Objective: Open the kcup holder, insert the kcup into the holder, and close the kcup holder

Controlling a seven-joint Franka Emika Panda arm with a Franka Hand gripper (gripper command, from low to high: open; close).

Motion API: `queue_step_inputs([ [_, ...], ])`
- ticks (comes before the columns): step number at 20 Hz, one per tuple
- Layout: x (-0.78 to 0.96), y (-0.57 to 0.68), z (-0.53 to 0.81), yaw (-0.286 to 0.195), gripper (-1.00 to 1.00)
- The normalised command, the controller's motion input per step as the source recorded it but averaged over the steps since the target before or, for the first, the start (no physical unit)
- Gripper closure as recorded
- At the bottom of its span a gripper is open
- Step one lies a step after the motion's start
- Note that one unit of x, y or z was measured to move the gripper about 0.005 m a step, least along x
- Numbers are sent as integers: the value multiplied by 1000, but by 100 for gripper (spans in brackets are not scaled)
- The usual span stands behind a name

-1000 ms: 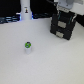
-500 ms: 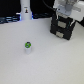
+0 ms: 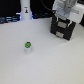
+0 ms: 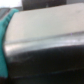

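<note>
White worktop [image 3: 45, 65] fills most of the exterior view, and on it, toward that view's left, stands the kcup [image 3: 28, 47], a small squat pod with a green top and a whitish body, upright and alone, with nothing touching it. The black kcup holder [image 3: 63, 27] sits at the far side toward the exterior view's right, well apart from the kcup; its front shows 2 light panels. The white robot arm [image 3: 64, 9] hangs directly over the holder, and the tool [image 3: 62, 19] is down at the holder's upper part, too blurred there to tell whether its fingers are apart, together or gripping anything. Whether the drawer is pulled out at all cannot be told either. A tall white cylindrical post [image 3: 24, 10] stands at the back toward the exterior view's left. The wrist view is filled by a close, blurred black glossy surface [image 4: 50, 55] below a pale grey one, with a teal patch [image 4: 6, 35] at 1 edge.
</note>
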Motion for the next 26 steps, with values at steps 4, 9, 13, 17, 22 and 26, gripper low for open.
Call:
queue_step_inputs([
  [4,576,-116,127,-45,100],
  [9,818,-234,232,-66,100],
  [13,908,-337,144,-87,100],
  [17,915,-293,136,-91,100],
  [22,930,-311,161,-88,100],
  [26,933,-324,169,-87,100],
])
